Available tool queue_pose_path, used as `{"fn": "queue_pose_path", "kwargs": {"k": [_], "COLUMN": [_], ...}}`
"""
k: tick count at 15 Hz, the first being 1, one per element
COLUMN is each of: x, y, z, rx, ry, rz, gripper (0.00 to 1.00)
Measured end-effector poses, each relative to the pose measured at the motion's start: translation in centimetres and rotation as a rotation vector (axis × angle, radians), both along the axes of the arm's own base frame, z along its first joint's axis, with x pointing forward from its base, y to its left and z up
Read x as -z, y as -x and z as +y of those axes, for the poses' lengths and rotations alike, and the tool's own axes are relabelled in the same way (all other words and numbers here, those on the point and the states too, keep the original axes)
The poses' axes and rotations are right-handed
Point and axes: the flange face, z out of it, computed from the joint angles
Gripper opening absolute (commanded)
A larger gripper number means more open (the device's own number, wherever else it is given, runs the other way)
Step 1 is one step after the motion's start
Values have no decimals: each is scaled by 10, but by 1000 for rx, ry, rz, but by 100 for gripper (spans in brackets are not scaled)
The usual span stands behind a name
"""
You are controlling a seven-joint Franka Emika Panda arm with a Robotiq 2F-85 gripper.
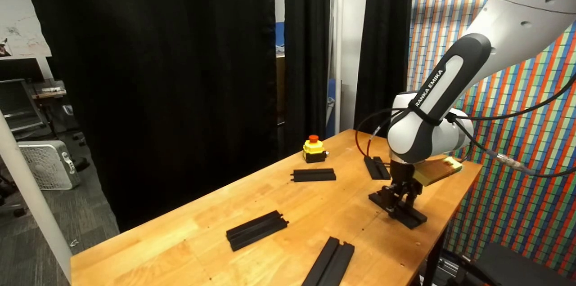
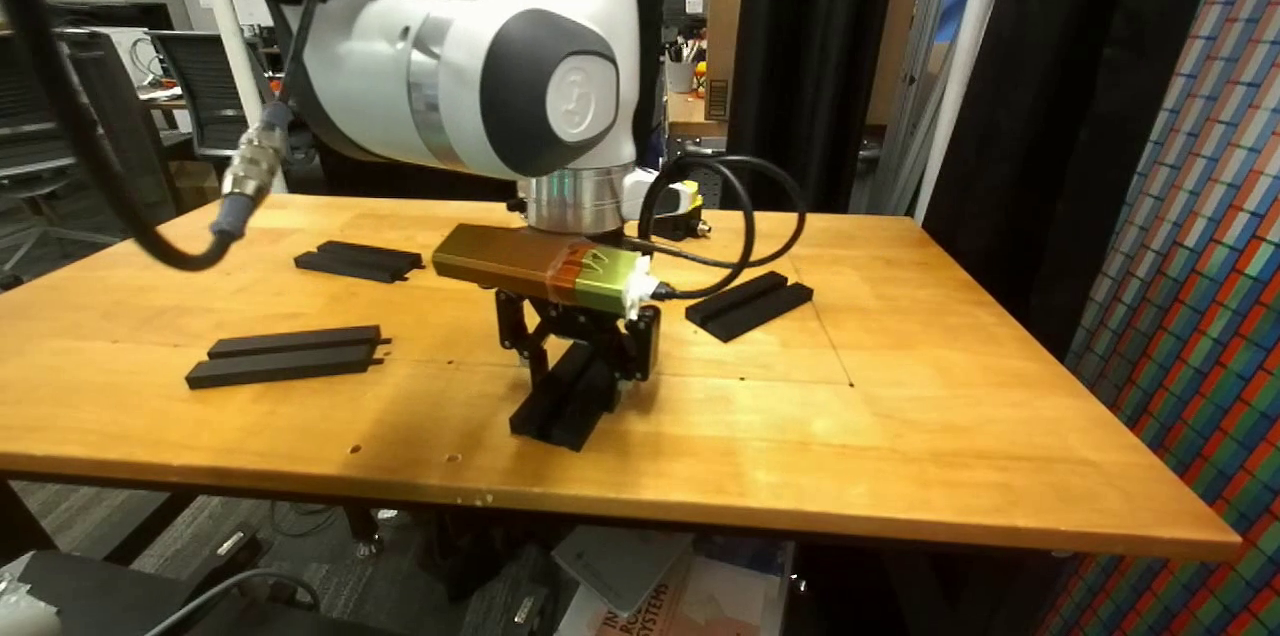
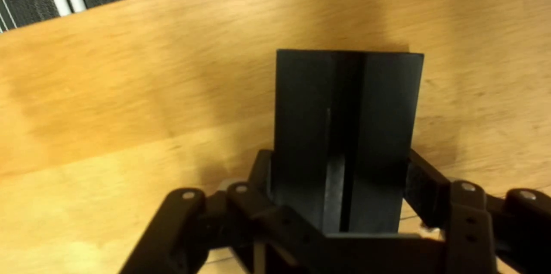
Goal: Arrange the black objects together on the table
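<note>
Light-brown wood forms the table point(image 2: 930, 436), with the white arm point(image 1: 508, 34) hanging over it. Its gripper point(image 3: 340, 168) points down, jaws part-way apart and pressed to both long sides of a grooved black bar point(image 3: 383, 101), which sits flat on the table or just above it; I cannot tell which. Four more black bars point(image 1: 257, 230) lie scattered across the table, apart from one another. Smallest are a yellow box point(image 1: 313, 148) and its red button point(image 1: 313, 138), near one bar in an exterior view.
</note>
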Motion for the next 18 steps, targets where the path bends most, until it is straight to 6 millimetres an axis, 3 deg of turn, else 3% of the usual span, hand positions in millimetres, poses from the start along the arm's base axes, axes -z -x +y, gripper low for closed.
{"fn": "queue_pose_path", "kwargs": {"k": [4,12,13,15,18], "x": [0,0,0,0,5], "y": [-3,-8,-9,-10,-13], "z": [35,53,54,56,72], "rx": [-40,-54,-52,-53,-71], "ry": [-20,-22,-24,-26,-36], "rz": [-1,-3,-3,-3,6], "gripper": [49,49,94,100,100]}}
